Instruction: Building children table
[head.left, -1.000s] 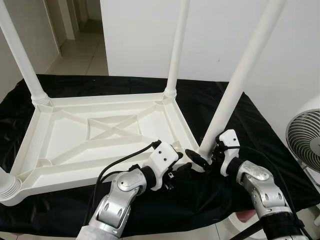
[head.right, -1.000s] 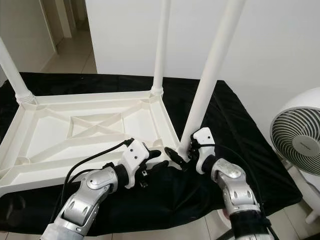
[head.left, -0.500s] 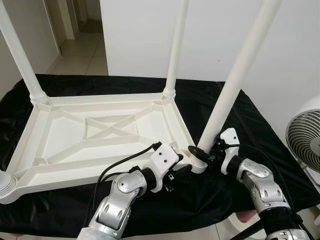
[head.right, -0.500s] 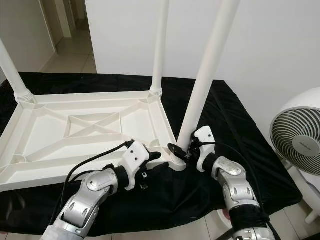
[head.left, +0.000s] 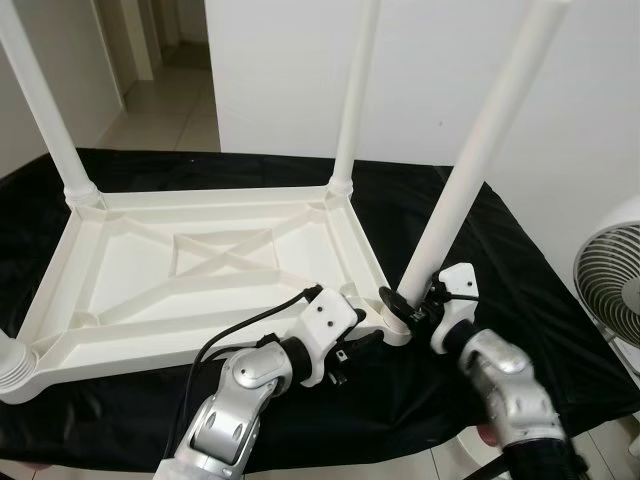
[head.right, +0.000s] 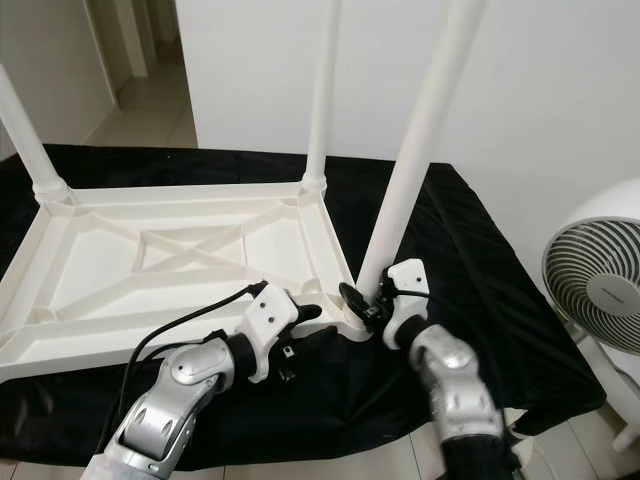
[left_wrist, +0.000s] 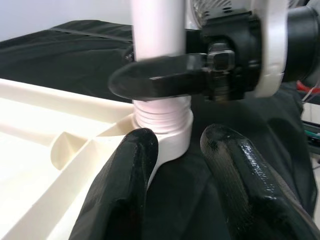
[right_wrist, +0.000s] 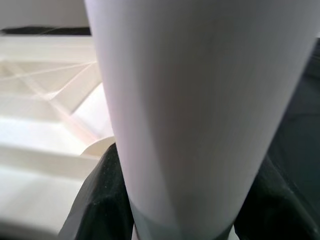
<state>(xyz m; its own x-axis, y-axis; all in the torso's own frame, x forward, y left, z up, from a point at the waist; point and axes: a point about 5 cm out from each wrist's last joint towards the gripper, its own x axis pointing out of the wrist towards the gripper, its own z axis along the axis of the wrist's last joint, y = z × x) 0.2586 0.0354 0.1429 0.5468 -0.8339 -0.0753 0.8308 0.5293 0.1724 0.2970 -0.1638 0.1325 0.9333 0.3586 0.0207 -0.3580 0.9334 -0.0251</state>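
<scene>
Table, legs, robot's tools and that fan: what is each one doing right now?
Table top: upside down on the black cloth.
Near right leg: upright, threaded end sitting in its corner socket.
Far legs: upright in their sockets.
Right tool: shut on the near right leg.
Left tool: open, at the socket corner.
Fan: blades look still.

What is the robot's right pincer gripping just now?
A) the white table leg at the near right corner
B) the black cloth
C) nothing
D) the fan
A: the right pincer is closed around the base of the white table leg, just above the upturned tabletop; the left pincer sits beside that corner.
</scene>
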